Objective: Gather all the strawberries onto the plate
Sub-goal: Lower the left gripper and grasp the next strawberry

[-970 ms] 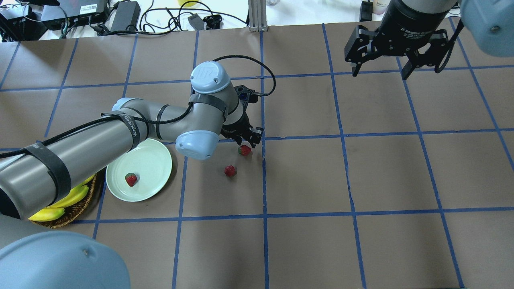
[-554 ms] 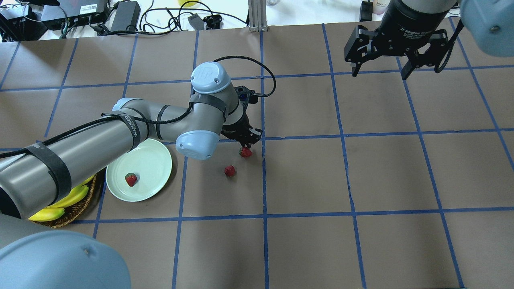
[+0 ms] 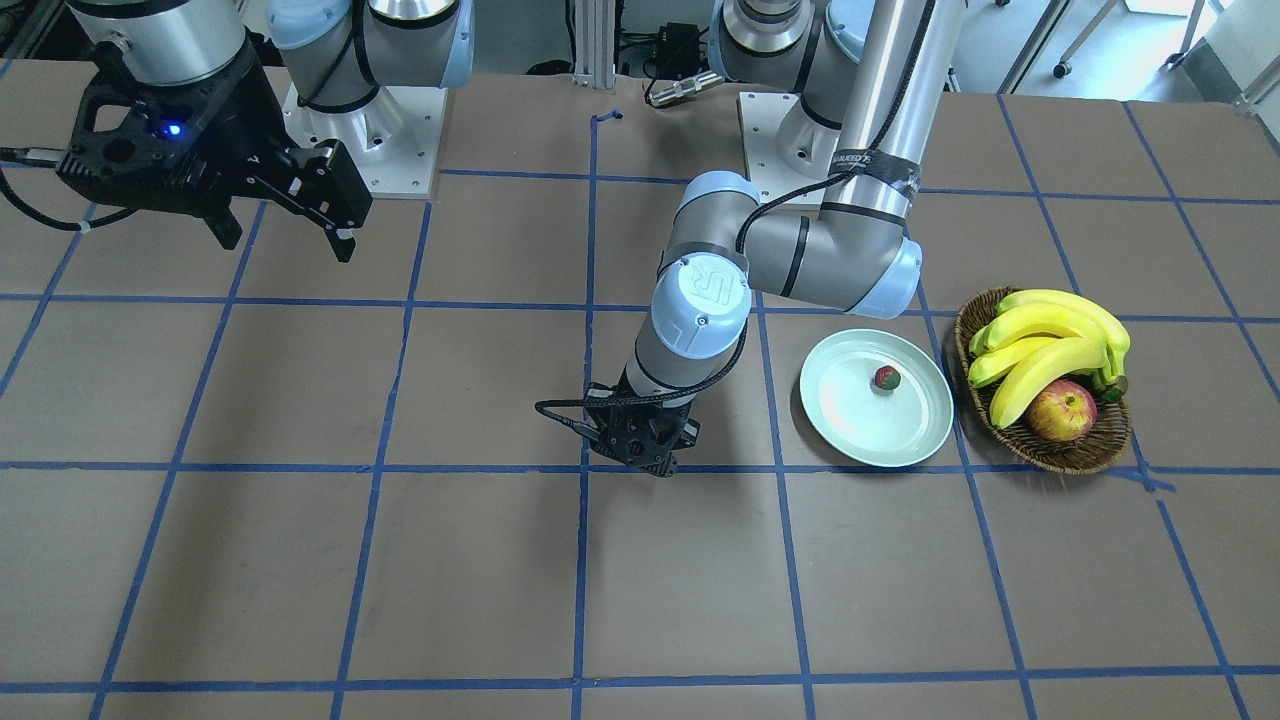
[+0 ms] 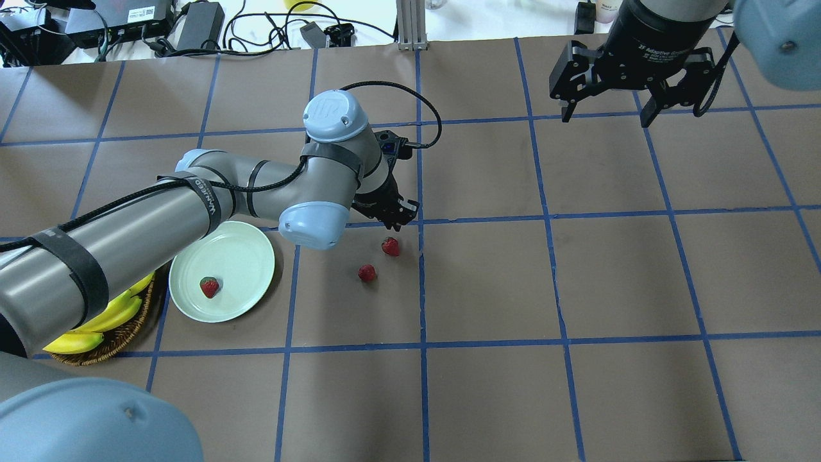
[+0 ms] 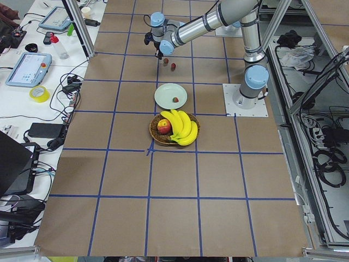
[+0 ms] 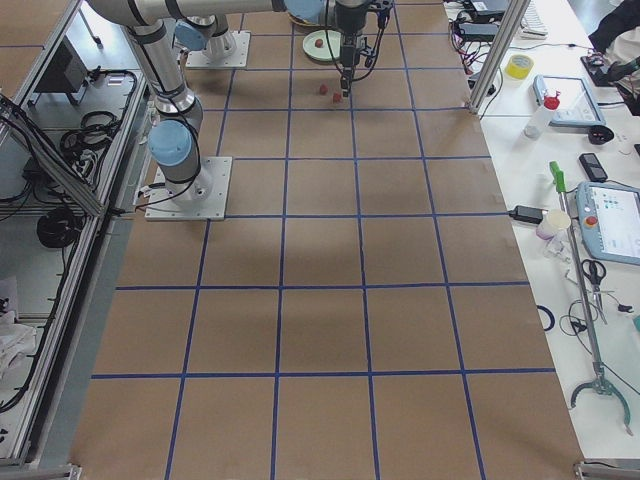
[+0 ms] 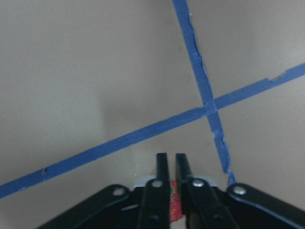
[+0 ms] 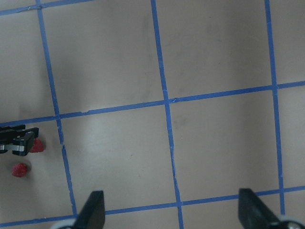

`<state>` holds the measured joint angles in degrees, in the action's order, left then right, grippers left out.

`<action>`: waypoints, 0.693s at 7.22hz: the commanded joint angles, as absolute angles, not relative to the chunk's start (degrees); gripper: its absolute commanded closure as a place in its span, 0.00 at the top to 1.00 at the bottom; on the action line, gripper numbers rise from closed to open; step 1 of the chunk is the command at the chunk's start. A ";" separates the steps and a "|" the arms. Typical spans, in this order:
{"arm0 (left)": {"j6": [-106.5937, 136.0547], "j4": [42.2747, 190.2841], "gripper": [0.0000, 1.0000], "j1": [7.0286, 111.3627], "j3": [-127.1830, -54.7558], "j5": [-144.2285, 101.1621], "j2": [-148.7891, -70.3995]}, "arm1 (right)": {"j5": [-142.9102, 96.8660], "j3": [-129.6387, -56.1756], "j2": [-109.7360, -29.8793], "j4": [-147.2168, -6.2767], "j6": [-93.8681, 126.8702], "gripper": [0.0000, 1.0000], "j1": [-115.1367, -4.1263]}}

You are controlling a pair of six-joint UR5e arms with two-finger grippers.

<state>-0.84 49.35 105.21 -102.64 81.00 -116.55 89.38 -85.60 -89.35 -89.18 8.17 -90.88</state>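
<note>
L arm [image 4: 192, 212] reaches low across the surface [image 4: 487, 289], elbow bent, wrist turned down, L claw [image 4: 398, 222] pointing at the surface near a blue tape crossing [image 7: 209, 109]. Claw clenched, fingers nearly together w/ slim gap; nothing gripped per overhead view. Strawberry no. 1 [image 4: 390, 246] lies on surface just beside the tips, robot side. Strawberry no. 2 [image 4: 367, 273] on surface close by, toward the plate [image 4: 244, 253]. Strawberry no. 3 [image 4: 209, 287] inside plate. R arm [image 4: 654, 25] held high at far right corner; R claw [image 4: 607, 115] released, fingers wide apart, empty
</note>
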 commanded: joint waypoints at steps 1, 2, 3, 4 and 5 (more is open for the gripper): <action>4.38 49.39 1.00 105.21 -102.92 81.12 -117.07 | 89.38 -85.61 -89.30 -89.21 8.17 1.00 -90.88; 4.48 49.48 1.00 105.21 -103.44 81.30 -117.16 | 89.38 -85.61 -89.30 -89.21 8.17 1.00 -90.88; 4.57 49.48 1.00 105.12 -104.67 81.56 -117.07 | 89.38 -85.61 -89.30 -89.12 8.17 1.00 -90.88; 4.57 49.40 1.00 105.20 -105.72 81.48 -117.07 | 89.38 -85.61 -89.30 -89.12 8.17 1.00 -90.88; 5.01 49.39 1.00 105.21 -105.82 81.56 -117.07 | 89.38 -85.61 -89.30 -89.12 8.17 1.00 -90.88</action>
<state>4.61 49.42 105.18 -105.20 81.48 -117.07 89.38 -85.61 -89.30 -89.13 8.17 -90.88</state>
